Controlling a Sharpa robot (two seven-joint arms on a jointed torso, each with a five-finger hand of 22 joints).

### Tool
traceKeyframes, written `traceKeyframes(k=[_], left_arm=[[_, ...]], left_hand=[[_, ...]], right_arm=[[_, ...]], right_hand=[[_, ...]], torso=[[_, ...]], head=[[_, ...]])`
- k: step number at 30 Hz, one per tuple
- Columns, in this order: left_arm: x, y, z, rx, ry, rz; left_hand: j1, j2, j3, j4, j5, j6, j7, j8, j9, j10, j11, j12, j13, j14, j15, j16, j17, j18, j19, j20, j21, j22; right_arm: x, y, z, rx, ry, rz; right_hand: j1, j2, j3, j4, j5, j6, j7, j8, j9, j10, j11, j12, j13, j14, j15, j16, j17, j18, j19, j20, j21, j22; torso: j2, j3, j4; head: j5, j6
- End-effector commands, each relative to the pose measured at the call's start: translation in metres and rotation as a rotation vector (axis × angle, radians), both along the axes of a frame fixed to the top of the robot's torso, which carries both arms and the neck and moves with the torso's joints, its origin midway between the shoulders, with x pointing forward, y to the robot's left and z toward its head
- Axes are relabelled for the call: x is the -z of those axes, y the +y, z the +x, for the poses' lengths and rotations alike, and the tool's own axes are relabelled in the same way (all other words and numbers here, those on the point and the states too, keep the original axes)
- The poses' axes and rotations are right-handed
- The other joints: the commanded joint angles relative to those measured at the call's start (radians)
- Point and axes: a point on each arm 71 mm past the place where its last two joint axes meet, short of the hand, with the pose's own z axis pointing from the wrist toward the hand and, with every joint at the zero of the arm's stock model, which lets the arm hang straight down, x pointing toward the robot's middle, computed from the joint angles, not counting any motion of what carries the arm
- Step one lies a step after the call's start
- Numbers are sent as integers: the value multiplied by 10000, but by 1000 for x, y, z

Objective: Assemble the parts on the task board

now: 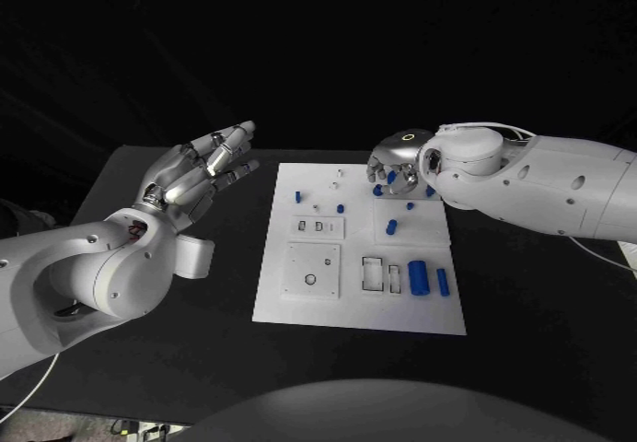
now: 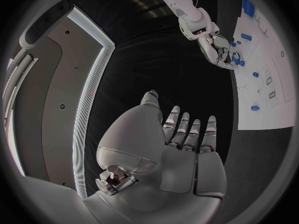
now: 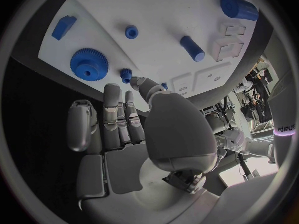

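Note:
The white task board [image 1: 308, 311] lies mid-table with blue parts on it. My left hand [image 1: 206, 171] hovers left of the board's far corner, fingers stretched apart, holding nothing; the left wrist view shows its bare palm [image 2: 184, 144]. My right hand [image 1: 397, 169] hangs over the board's far right area, fingers pointing down at it. In the right wrist view its fingers [image 3: 115, 114] are spread and hold nothing, just above a blue gear [image 3: 89, 63] and a small blue peg [image 3: 126, 75]. A blue cylinder [image 3: 192, 48] and a short blue peg [image 3: 131, 32] lie further along the board.
A thick blue cylinder [image 1: 418, 276] and a slim blue one [image 1: 442, 282] lie at the board's near right beside rectangular slots [image 1: 373, 273]. Small blue pegs [image 1: 299, 196] stand near the far left corner. A blue wedge block [image 3: 64, 27] sits by the board's edge. Black table surrounds the board.

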Motion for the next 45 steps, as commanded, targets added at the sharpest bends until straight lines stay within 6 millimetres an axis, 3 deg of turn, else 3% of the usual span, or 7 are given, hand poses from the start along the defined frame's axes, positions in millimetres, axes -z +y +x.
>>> traceKeyframes(k=[1,12,29,35,45], left_arm=[[-1,-2,0,206,-46,-45],[-1,-2,0,212,12,-21],[1,-3,1,250,120,26],[1,-3,1,247,152,42],[1,-3,1,258,188,58]], left_hand=[[60,18,-38,-6,59,33,29,73,13,31,47,42,8,-9,93,73,13,-48,75,26,72,18],[113,13,-32,-22,128,57,58,90,13,35,70,52,9,-3,118,102,13,-74,90,26,87,21],[188,25,-20,-20,226,314,154,181,42,45,127,80,11,-12,131,139,11,-130,103,27,103,23],[195,30,-17,-19,236,327,162,189,43,48,135,89,12,-5,135,154,14,-137,109,27,110,26],[210,42,-10,-19,253,368,176,207,47,56,150,109,14,5,144,177,17,-149,118,28,118,28]], right_arm=[[5,1,-1,-131,233,-151],[15,2,0,-179,312,-39],[22,0,3,-225,235,83],[25,0,3,-247,262,125],[27,0,4,-213,233,178]], right_hand=[[37,4,38,-4,38,-21,66,11,29,-97,8,-80,14,-70,-6,-60,-18,-59,-58,16,-44,416],[24,31,178,-56,-16,-199,82,-92,93,-155,18,-212,9,-205,4,-151,-210,-32,-164,20,-129,352],[174,256,620,-294,634,24,392,36,387,80,-101,-293,71,-313,-83,-160,-241,-24,-203,-5,-170,402],[156,402,666,-310,517,204,476,151,530,315,-124,-231,129,-257,-103,-96,-161,-35,-160,-21,-140,468],[199,515,657,-398,363,468,472,335,759,633,-162,-171,193,-192,-131,-46,-111,-48,-102,-37,-110,548]], torso=[[-34,-14,0],[-76,-29,8],[-126,-62,12],[-137,-68,11],[-157,-86,3]], head=[[17,2],[46,2],[36,2],[70,2],[73,2]])
